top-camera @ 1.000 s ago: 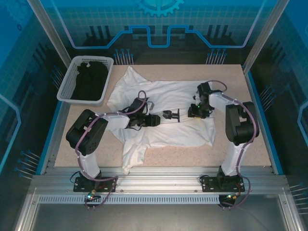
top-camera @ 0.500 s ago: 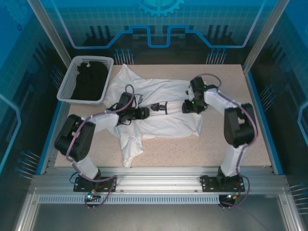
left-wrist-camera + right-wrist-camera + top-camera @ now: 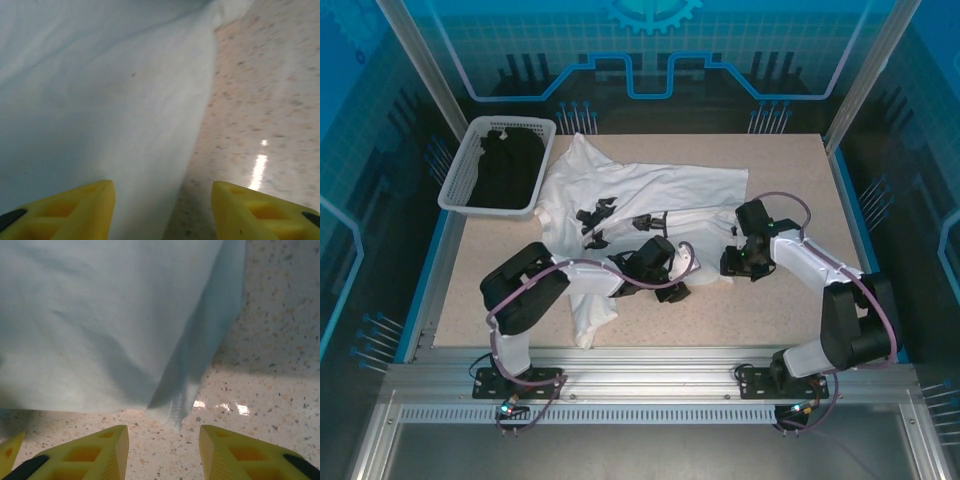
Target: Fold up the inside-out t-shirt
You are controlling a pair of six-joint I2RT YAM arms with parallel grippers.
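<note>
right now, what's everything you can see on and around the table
t-shirt: one, white with black print, crumpled across the table's middle
basket: one, pale grey, table's far left corner
garment: one, black, inside the basket
table: one, speckled beige, under it all
left pincer: one, yellow fingers, open, over the t-shirt's near edge
right pincer: one, yellow fingers, open, by the t-shirt's right edge

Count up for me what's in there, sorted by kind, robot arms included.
Robot arms: 2 (left arm, right arm)
White t-shirt: 1
Basket: 1
Black garment heaped in the basket: 1, as far as can be told
Total: 5
</note>
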